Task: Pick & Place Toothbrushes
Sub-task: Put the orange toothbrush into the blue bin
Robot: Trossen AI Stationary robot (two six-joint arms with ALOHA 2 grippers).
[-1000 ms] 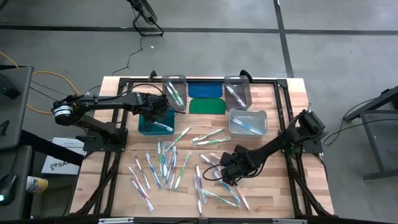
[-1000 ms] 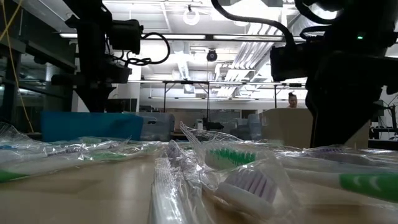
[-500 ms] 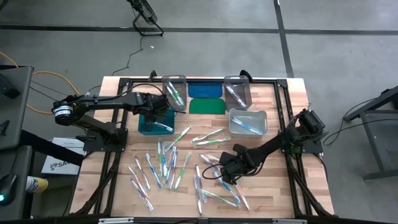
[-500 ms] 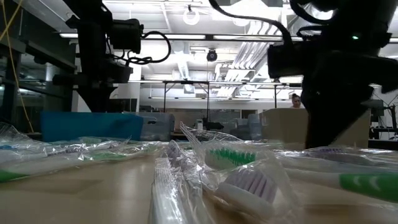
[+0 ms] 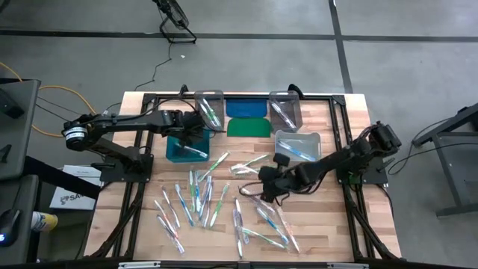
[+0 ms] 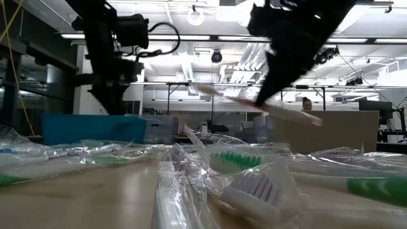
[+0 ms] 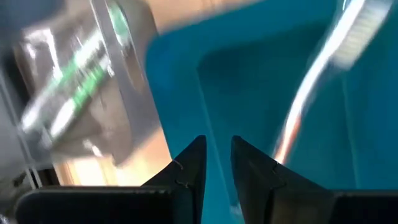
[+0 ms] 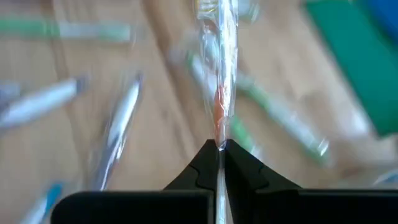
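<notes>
Right gripper (image 8: 219, 148) is clamped on a wrapped toothbrush (image 8: 221, 74), its long axis running straight out from the jaws, crinkly clear film around a pinkish handle, lifted over the scattered pile at table centre. The clear bin (image 5: 297, 145) sits at one o'clock. Left gripper (image 7: 216, 163) hovers over the teal bin (image 7: 261, 93), jaws slightly parted, empty.

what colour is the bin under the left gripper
Teal bin, clearest in the high view, below the left gripper.
</notes>
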